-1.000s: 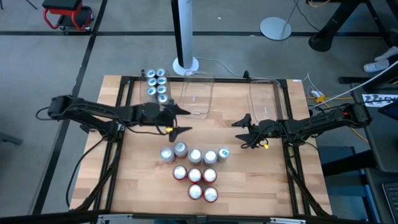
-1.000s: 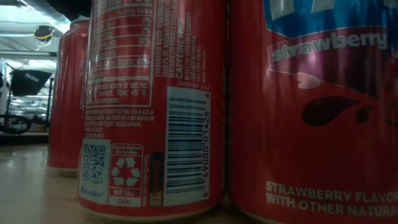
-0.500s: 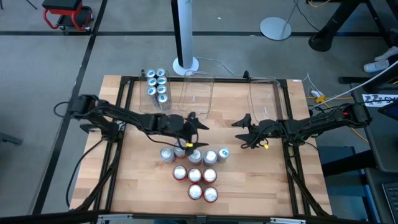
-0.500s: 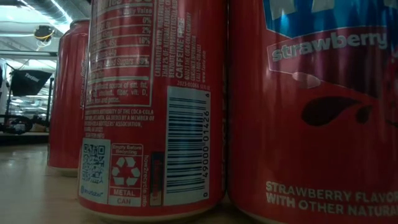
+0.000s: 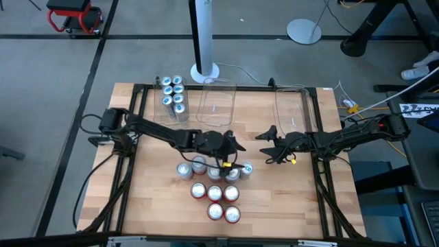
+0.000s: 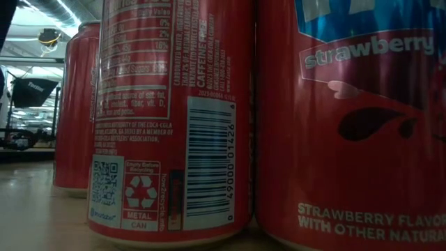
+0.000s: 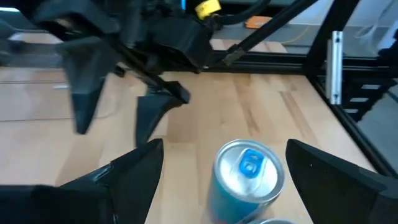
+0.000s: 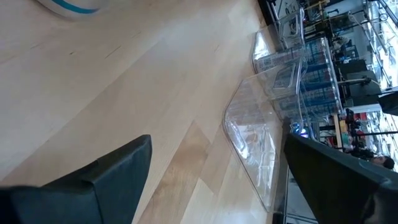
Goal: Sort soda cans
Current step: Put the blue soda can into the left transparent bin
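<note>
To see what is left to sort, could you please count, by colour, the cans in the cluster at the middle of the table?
Silver-grey cans: 4
Red cans: 5
Teal-blue can: 1
Total: 10

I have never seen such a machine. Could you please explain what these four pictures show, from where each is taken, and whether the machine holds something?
It is a robot with two dark arms at a wooden table. One picture looks straight down from above, one looks level from the table top, and two come from cameras on the wrists. The left pincer is open over a teal can, which stands between its fingers but is not gripped. The right pincer waits open, holding nothing. Red cans and silver cans stand at the middle, more teal cans sit in a tub at the far edge, beside two clear tubs.
</note>
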Robot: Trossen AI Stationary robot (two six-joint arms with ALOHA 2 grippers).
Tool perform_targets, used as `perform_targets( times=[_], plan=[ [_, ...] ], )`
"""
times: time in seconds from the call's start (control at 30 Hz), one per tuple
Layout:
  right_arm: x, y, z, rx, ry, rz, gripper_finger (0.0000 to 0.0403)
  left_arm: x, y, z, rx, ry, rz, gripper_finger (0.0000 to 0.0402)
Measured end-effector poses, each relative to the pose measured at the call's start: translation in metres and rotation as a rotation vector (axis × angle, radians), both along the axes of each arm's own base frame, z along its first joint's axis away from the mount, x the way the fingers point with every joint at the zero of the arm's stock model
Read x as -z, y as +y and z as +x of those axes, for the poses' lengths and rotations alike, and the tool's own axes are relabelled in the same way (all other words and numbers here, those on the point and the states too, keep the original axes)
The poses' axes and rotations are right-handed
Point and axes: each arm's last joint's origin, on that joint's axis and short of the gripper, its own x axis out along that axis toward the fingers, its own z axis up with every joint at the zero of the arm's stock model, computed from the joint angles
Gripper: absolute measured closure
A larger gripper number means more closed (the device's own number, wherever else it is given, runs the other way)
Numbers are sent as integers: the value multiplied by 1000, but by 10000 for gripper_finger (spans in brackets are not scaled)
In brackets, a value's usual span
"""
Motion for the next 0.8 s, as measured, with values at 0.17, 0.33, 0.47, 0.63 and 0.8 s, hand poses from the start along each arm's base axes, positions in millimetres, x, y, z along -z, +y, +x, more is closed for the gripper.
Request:
perform_targets(
  times=[0.17, 0.33, 0.47, 0.63, 0.8],
  plan=[
    [0, 0, 0, 0, 2, 0, 36, -2, -8, 12, 35, 50, -2, 75],
    [0, 0, 0, 0, 2, 0, 36, -4, -15, 22, 55, 73, -2, 75],
    [0, 0, 0, 0, 2, 0, 36, 2, -16, 27, 56, 93, -1, 75],
    [0, 0, 0, 0, 2, 0, 36, 12, -17, 31, 50, 119, 11, 75],
    [0, 0, 0, 0, 3, 0, 36, 18, -14, 33, 42, 131, 11, 75]
  ],
)
